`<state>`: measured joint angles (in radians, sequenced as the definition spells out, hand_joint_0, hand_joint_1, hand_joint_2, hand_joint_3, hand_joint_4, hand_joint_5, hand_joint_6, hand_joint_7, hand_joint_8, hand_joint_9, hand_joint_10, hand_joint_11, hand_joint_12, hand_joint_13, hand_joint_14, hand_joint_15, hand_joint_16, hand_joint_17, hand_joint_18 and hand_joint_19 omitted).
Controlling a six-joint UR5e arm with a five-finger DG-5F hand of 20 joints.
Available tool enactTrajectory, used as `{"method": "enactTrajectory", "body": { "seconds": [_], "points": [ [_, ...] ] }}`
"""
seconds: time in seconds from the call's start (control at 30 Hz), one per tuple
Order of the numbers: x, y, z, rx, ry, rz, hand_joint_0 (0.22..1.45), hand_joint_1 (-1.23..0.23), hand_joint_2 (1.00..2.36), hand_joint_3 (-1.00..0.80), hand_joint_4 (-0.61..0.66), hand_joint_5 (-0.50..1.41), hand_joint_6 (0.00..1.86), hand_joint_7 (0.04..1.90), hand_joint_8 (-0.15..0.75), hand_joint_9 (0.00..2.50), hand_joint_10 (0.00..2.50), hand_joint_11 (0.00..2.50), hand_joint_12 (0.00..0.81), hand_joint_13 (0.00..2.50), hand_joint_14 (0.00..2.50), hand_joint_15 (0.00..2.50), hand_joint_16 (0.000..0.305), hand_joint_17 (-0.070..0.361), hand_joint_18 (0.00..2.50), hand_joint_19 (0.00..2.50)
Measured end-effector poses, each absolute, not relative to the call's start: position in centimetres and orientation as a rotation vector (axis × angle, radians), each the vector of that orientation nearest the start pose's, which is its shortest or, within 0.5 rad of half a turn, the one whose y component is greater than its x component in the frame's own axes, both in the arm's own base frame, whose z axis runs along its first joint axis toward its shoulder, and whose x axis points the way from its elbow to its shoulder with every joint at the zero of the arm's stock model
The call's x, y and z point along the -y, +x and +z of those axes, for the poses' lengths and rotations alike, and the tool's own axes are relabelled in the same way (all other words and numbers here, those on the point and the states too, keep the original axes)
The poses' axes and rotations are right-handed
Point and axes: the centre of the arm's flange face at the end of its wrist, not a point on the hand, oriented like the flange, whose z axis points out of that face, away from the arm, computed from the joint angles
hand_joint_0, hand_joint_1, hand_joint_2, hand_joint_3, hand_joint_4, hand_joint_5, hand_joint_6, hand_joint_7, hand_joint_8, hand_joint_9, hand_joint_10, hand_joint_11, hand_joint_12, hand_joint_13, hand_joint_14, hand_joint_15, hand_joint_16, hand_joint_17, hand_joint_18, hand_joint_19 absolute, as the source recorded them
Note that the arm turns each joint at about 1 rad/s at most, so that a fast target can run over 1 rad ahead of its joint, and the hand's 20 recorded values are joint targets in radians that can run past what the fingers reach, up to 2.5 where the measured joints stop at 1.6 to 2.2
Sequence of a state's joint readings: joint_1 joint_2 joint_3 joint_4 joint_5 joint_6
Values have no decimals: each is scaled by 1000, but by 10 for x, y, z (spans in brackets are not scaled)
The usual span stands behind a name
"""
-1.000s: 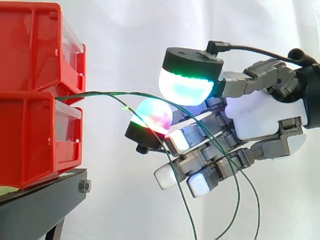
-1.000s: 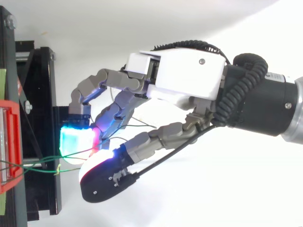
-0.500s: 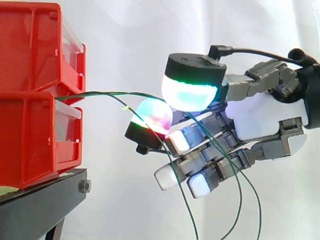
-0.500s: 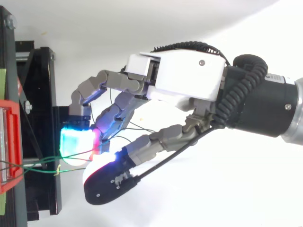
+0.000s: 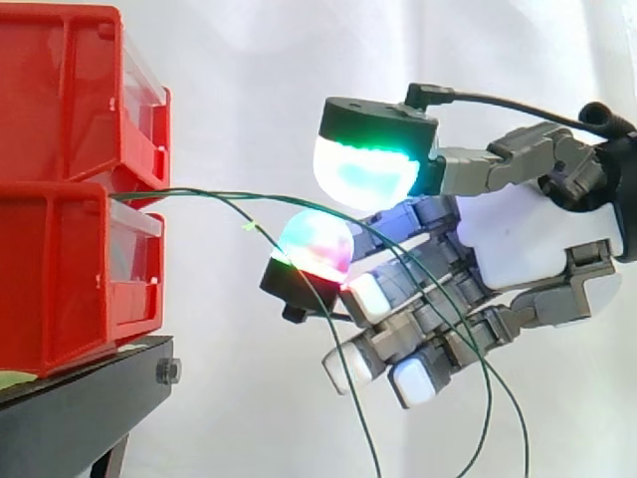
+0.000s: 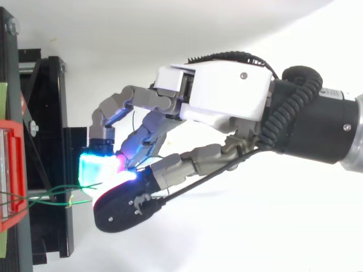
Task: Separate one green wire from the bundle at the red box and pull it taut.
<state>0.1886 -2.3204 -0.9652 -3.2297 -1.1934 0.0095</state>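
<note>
While the hand (image 5: 528,239) is hanging in the air near the red box (image 5: 60,279), it is curling its fingers round the green wires (image 5: 199,191). Its big top pad (image 5: 366,171) is glowing green and blue. A pink and red pad (image 5: 317,244) is glowing just under it. At least one wire is running through the thin space between these two pads, but I cannot tell how hard they are squeezing it. The wires are coming out at the front edge of the red box, bending in a soft curve and then hanging down past the curled fingers. The box is sitting on the black stand (image 5: 90,408), close to its front corner.

I think the hand is working on picking one wire out of the bunch, and nothing is being pulled tight yet. Next, it is going to need to pinch just one wire, let the others slip off, and then move away from the box until that wire is straight.
</note>
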Motion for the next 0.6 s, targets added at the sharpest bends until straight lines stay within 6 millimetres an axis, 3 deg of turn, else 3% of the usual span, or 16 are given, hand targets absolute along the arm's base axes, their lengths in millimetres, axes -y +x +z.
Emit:
{"method": "enactTrajectory", "body": {
  "seconds": [0.2,0.6],
  "points": [
    [28,760,298,-1260,1445,909,589,-749,1015,-313,111,-144,896,953,271,1020,23,679,338,811,20,482,47,105,758,665],
    [28,759,300,-1264,1457,906,574,-749,1004,-453,125,-147,898,917,268,1024,20,677,340,817,18,482,47,105,768,673]
  ]
}}
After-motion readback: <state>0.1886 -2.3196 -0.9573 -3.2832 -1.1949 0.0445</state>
